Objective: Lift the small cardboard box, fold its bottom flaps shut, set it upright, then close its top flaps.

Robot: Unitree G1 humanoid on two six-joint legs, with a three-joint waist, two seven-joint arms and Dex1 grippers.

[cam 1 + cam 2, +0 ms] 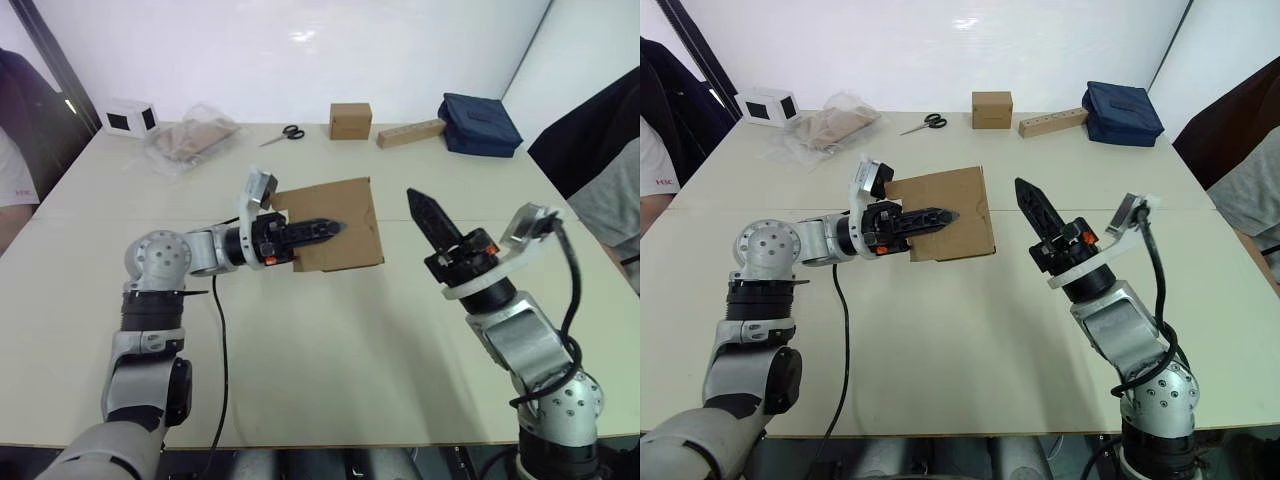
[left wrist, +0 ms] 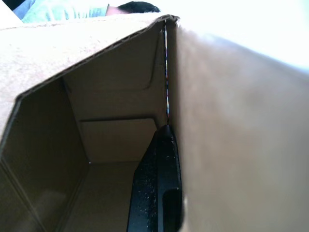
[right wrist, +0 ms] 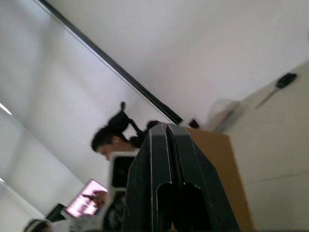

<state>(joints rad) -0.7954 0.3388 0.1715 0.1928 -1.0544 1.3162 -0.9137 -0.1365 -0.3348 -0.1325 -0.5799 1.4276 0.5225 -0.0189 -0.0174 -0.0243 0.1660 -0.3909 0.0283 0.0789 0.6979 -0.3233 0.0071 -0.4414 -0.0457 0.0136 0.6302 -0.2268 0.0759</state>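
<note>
Gripping the box (image 1: pixel 335 222) by one wall: left gripper (image 1: pixel 325 229) is clamped on a cardboard panel, one finger (image 2: pixel 157 188) inside the cavity, the other outside over the top face. Left wrist view confirms it, looking into the open interior with the wall pinched at the black finger.

Box hangs from the left gripper above mid-table (image 1: pixel 320 380), broad face toward the head cameras. It's off the table, held at the gripped edge.

Right gripper (image 1: pixel 415 203) is shut, fingers pressed together, holding nothing. It hovers just right of the box, tip pointing up and away, not touching the cardboard.

Progress, my read: about halfway. Grasp is made, lift is done. Bottom flaps folded shut; the end facing the left wrist is open. Box not upright. Top flaps can't be made out, so their state is unknown, but nothing suggests they're closed.

Left to do: stand the box up, close the top.

Clutter at the far edge, well apart from the work: small cardboard cube (image 1: pixel 350 120), wooden block (image 1: pixel 410 133), scissors (image 1: pixel 283 134), blue bag (image 1: pixel 480 124), plastic bag (image 1: pixel 190 138), white device (image 1: pixel 128 117).

Risk: single-wall pinch lets the box swing or collapse when pushed.
</note>
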